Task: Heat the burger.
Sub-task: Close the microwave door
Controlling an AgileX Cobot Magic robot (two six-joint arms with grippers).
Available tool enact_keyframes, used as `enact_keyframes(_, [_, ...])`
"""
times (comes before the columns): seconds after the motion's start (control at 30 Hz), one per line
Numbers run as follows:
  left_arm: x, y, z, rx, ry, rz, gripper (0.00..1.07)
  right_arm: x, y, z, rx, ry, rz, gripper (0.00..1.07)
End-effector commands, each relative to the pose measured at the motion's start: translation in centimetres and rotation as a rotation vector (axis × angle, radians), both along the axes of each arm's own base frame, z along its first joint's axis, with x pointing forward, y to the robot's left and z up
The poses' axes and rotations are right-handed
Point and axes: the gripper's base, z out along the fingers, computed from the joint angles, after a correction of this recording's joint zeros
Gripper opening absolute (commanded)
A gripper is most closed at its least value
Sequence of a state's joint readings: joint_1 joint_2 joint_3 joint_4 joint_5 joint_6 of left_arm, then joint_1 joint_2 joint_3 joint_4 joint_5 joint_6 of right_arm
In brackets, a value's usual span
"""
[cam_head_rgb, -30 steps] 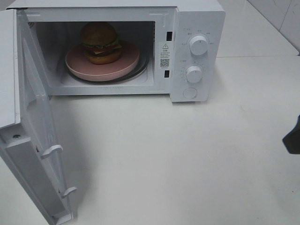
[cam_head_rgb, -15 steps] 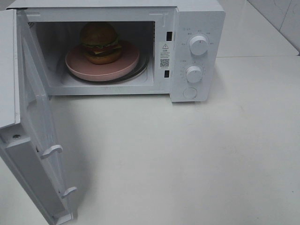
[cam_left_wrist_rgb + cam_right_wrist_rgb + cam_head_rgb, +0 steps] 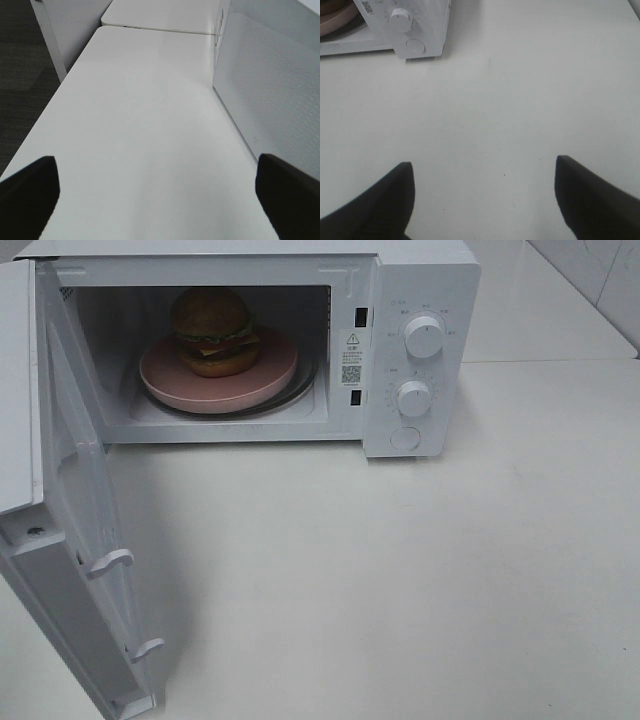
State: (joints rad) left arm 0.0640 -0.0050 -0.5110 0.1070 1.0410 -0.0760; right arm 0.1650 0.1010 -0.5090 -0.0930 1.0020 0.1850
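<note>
My left tool (image 3: pixel 160 192) hangs released, fingers spread with nothing between them, over the bare surface (image 3: pixel 140 125). A white perforated panel beside it is probably the door's outer face.

In the overhead view the microwave door (image 3: pixel 70 540) stands swung wide open at 8 o'clock. The burger (image 3: pixel 212 332) sits at 11 o'clock, inside the microwave (image 3: pixel 420 270), on the pink plate (image 3: pixel 170 390). The two knobs (image 3: pixel 424 337) are at 1 o'clock.

My right tool (image 3: pixel 485 195) is released too and empty, with the microwave's control corner ahead of it.

The change: a second ago its dark tip showed at the 3 o'clock edge overhead, and it has since left that view. Burger, plate and door have not moved.

I judge loading done. Shutting the door and setting the knobs remain.
</note>
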Motion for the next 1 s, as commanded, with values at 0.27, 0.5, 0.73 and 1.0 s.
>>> enact_keyframes(0.27, [-0.2, 0.0, -0.1, 0.002, -0.018, 0.003, 1.0, -2.0, -0.4, -0.1, 0.014, -0.123, -0.008, 0.74])
enact_keyframes(0.5, [-0.2, 0.0, -0.1, 0.002, -0.019, 0.003, 1.0, -2.0, -0.4, -0.1, 0.013, -0.123, -0.008, 0.74])
enact_keyframes(0.73, [-0.2, 0.0, -0.1, 0.002, -0.019, 0.003, 1.0, -2.0, -0.4, -0.1, 0.014, -0.123, -0.008, 0.74])
enact_keyframes(1.0, [-0.2, 0.0, -0.1, 0.002, -0.019, 0.003, 1.0, -2.0, -0.4, -0.1, 0.014, -0.123, -0.008, 0.74])
